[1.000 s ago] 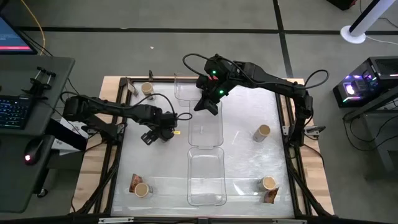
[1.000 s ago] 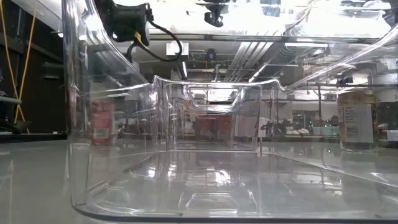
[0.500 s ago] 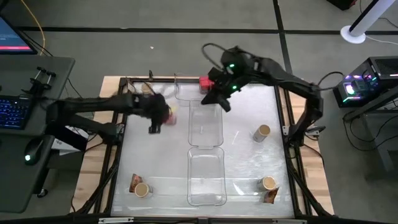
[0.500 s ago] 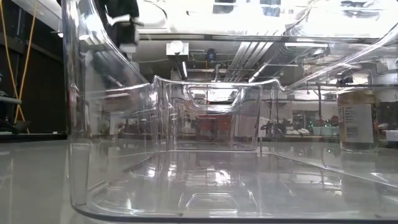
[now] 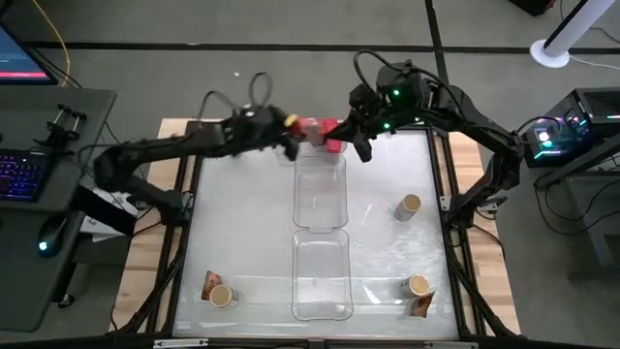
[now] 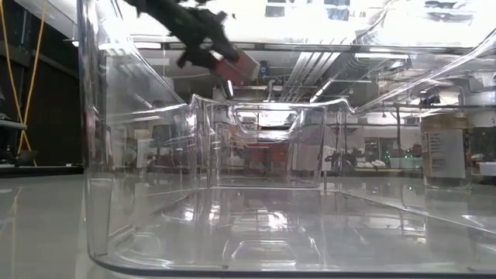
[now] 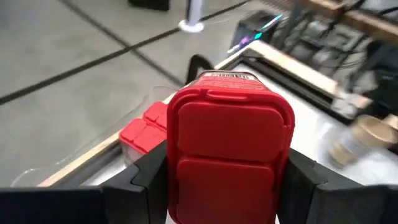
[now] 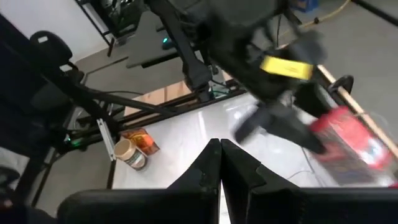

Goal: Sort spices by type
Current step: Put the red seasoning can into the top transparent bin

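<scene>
Left gripper (image 5: 294,139): pinching a red box (image 7: 228,146) between its two fingers, one finger (image 7: 144,180) on each side of the box; held up in the air over the far end of the table.
Held red box: its hinged lid faces the wrist camera; from table height it hangs tilted, high above the clear trays (image 6: 236,68).
Just beyond the left gripper: more red boxes (image 5: 329,136) lie together in the farthest clear tray (image 5: 291,147); from the left wrist two of them (image 7: 142,132) show side by side to the left of the held one.
Right gripper (image 5: 362,147): fingers pressed together, holding nothing; it hangs just beside the red boxes, on their other side from the left gripper.
Nearer than the grippers: a middle clear tray (image 5: 320,199) and a near clear tray (image 5: 322,276), in a row down the table's centre.
Off to the right gripper's side: a round jar (image 5: 409,206) with a tan top, standing alone on the table (image 5: 387,252).
Near right corner: another jar (image 5: 418,285) touching a brown-orange packet (image 5: 421,305).
Near left corner: a jar (image 5: 222,296) beside a packet (image 5: 209,286).
Seen from the right wrist: the near left corner jar (image 8: 127,153) with its packet (image 8: 145,142) just beside it.
</scene>
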`<action>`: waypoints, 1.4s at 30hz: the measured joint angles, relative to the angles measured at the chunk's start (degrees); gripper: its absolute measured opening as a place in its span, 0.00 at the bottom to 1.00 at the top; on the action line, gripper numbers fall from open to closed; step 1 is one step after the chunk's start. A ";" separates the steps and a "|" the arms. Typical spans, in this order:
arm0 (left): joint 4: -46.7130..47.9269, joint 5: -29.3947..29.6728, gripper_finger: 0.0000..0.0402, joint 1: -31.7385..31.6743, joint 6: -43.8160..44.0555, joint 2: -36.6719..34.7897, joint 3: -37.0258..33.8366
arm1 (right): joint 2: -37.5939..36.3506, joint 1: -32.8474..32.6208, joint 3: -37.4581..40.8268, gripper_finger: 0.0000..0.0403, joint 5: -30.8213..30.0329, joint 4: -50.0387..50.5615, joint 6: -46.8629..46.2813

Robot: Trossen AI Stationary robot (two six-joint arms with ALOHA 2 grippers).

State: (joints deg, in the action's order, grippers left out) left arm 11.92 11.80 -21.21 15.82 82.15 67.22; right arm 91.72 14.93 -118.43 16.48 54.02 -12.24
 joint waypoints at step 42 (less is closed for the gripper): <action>30.57 -5.79 0.52 -3.55 17.20 32.47 27.84 | 0.20 0.04 0.02 0.00 -3.00 3.37 -2.74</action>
State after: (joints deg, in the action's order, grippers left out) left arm 42.49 6.02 -24.75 33.01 114.63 95.07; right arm 91.92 14.96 -118.41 13.47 57.39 -14.98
